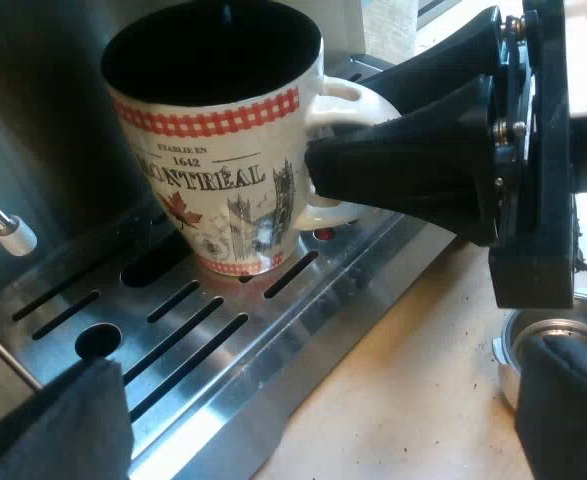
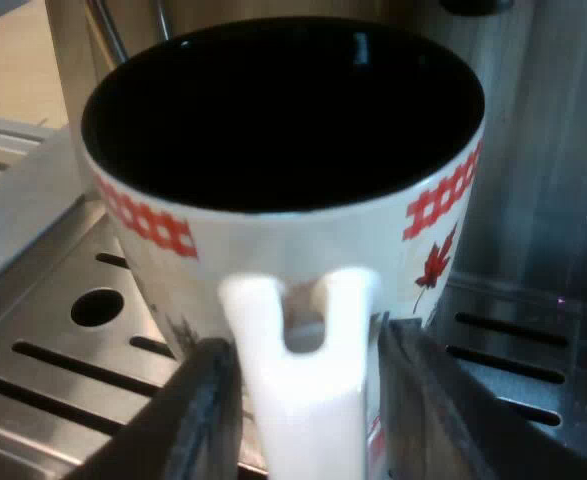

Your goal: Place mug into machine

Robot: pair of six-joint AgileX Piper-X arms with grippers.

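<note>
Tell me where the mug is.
The mug stands upright on the slotted drip tray of the machine, close to its steel front. The right gripper has its fingers either side of the mug's handle.

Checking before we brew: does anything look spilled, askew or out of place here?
Only small things: dark specks, probably coffee grounds, lie scattered on the table near the metal holder. The mug stands on the drip tray, its handle between the fingers of the right gripper.
</note>
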